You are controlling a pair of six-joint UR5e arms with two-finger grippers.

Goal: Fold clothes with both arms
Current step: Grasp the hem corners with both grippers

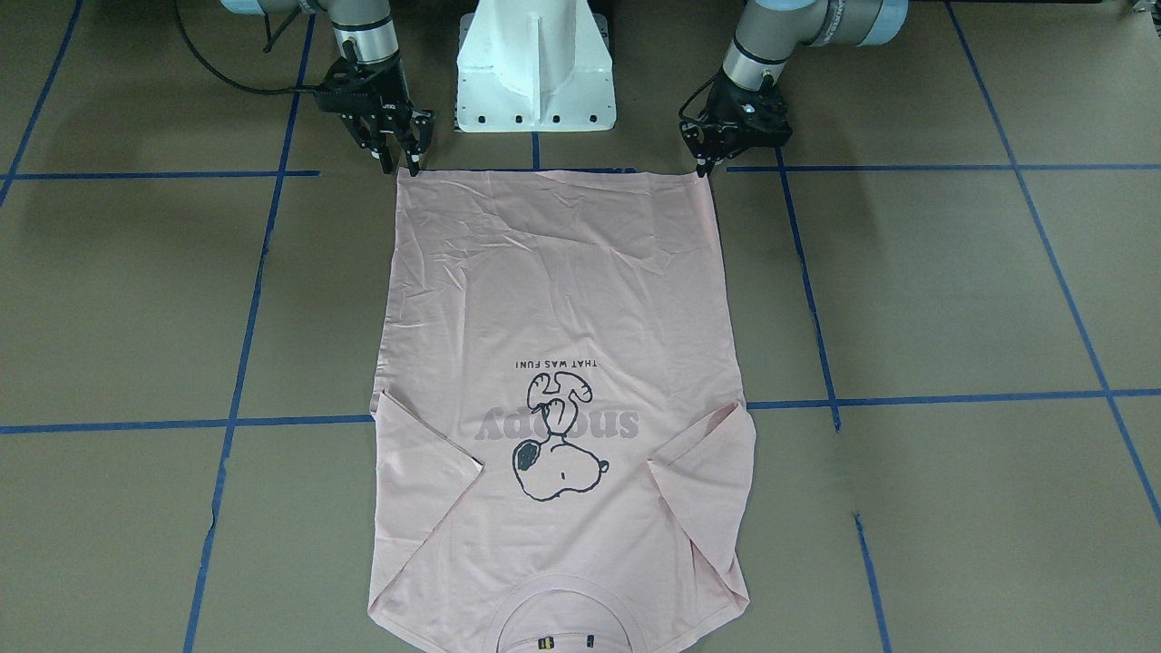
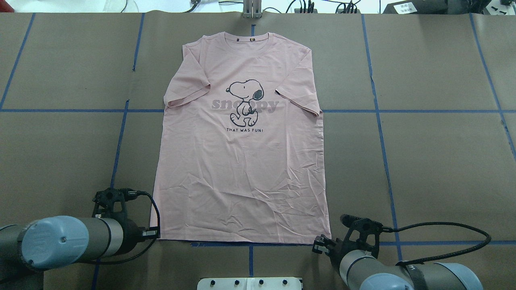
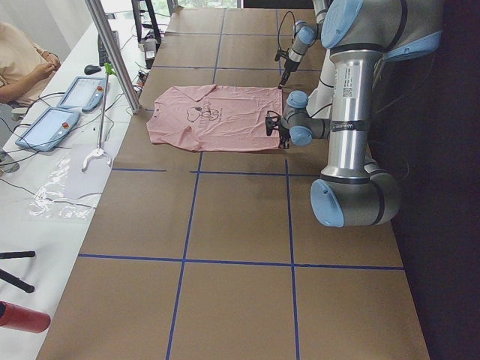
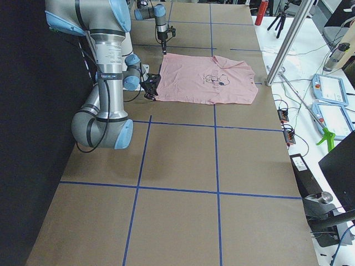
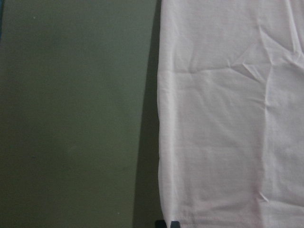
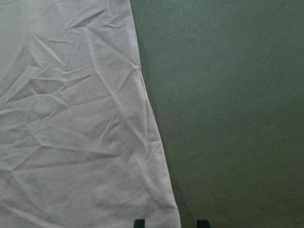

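Note:
The pale pink T-shirt (image 1: pixel 562 299) lies flat and print side up on the brown table, with its collar at the far edge and its hem toward the robot; it also shows in the overhead view (image 2: pixel 242 169). My left gripper (image 1: pixel 703 166) is down at the hem's left corner (image 2: pixel 156 233). In the left wrist view its fingertips (image 5: pixel 167 223) are pinched together on the shirt's edge (image 5: pixel 228 118). My right gripper (image 1: pixel 400 165) is open at the hem's right corner (image 2: pixel 319 246). In the right wrist view its fingertips (image 6: pixel 171 222) straddle the corner of the cloth (image 6: pixel 71 118).
The white pedestal base (image 1: pixel 535 73) stands between the arms, just behind the hem. Blue tape lines (image 2: pixel 379 133) grid the table. Beyond the collar edge stand a metal pole (image 3: pixel 112 52), tablets (image 3: pixel 45 127) and a seated operator (image 3: pixel 22 60).

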